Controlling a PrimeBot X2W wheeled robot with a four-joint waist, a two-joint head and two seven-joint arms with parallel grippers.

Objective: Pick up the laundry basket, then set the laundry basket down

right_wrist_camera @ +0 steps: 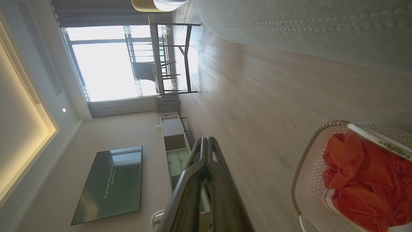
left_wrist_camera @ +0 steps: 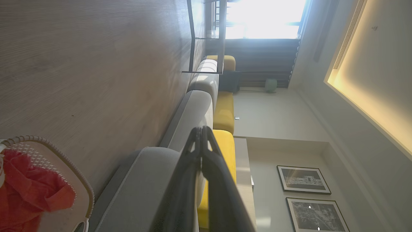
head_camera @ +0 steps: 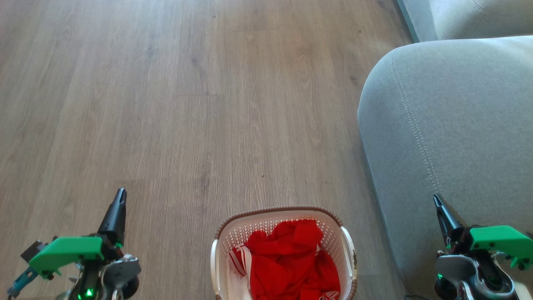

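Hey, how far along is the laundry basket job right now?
Done: nothing that shows. The basket, holding red clothes, sits on the floor. In hand: nothing. The left pincer and right pincer are both shut, one on each side of the basket and clear of it. Left, it seems: grip the basket, lift it, set it down.

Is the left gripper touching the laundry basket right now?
Apart. The head view shows the left gripper off to the side of the laundry basket, with a strip of bare wooden floor between them.
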